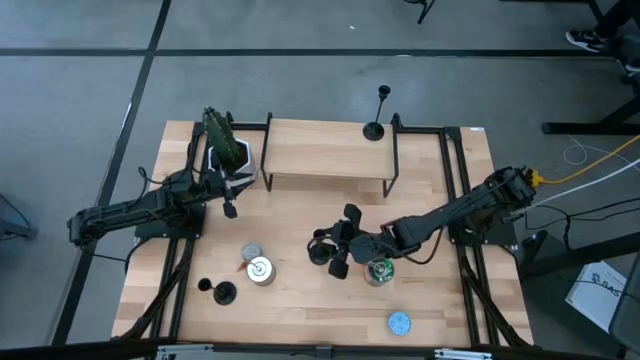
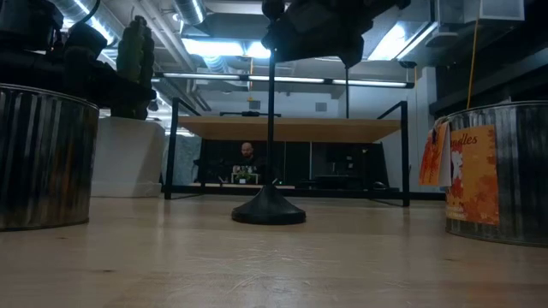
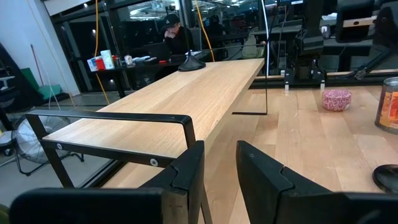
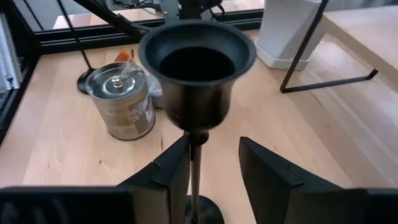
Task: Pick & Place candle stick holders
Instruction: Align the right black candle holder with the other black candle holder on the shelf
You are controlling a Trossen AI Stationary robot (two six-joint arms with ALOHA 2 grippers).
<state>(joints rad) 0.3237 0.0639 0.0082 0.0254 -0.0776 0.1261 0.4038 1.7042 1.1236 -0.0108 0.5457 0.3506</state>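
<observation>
**Right gripper at the holder stem**

Table [image 1: 300, 230] carried a raised shelf [image 1: 325, 150]. Right gripper [image 4: 211, 165] sat mid-table, fingers apart either side of a candle holder [image 4: 197, 68] stem, contact unclear. Left gripper [image 3: 217, 168] waited near the shelf, narrow, empty. Second holder [image 1: 374, 130] stood on the shelf.

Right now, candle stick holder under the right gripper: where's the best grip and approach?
Grip the thin stem just below the cup, coming level from the side. The candle stick holder stands upright on its round base. The right gripper already straddles the stem; its fingers look not yet closed.
</observation>
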